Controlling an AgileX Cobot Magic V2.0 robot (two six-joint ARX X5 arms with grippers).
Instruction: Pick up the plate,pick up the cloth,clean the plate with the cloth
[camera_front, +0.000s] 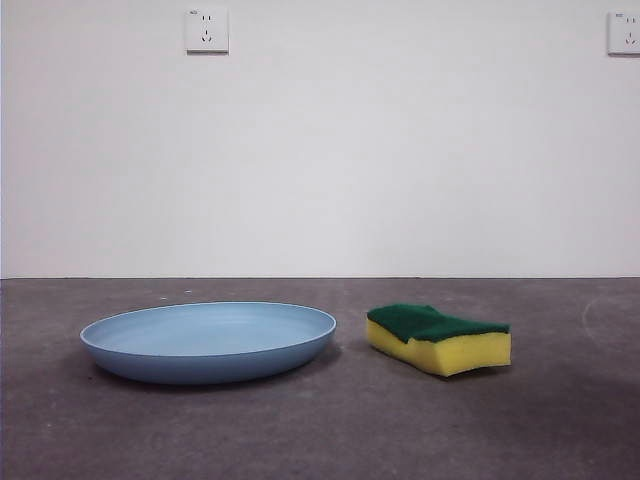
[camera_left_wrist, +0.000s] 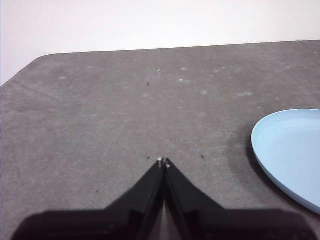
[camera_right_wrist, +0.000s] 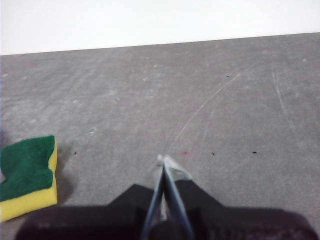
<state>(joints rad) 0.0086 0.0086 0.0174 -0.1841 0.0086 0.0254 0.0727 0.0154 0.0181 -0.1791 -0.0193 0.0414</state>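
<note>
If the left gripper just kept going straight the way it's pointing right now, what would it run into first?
Probably nothing but bare table. The left gripper, jaws shut, points across open grey surface toward the far edge and the wall. The plate sits off to one side of that line, so it likely wouldn't be touched, though depth is hard to judge.

Plain white wall (camera_front: 320, 150), two wall sockets (camera_front: 207, 29), dark grey scuffed tabletop (camera_front: 320, 430)
</note>
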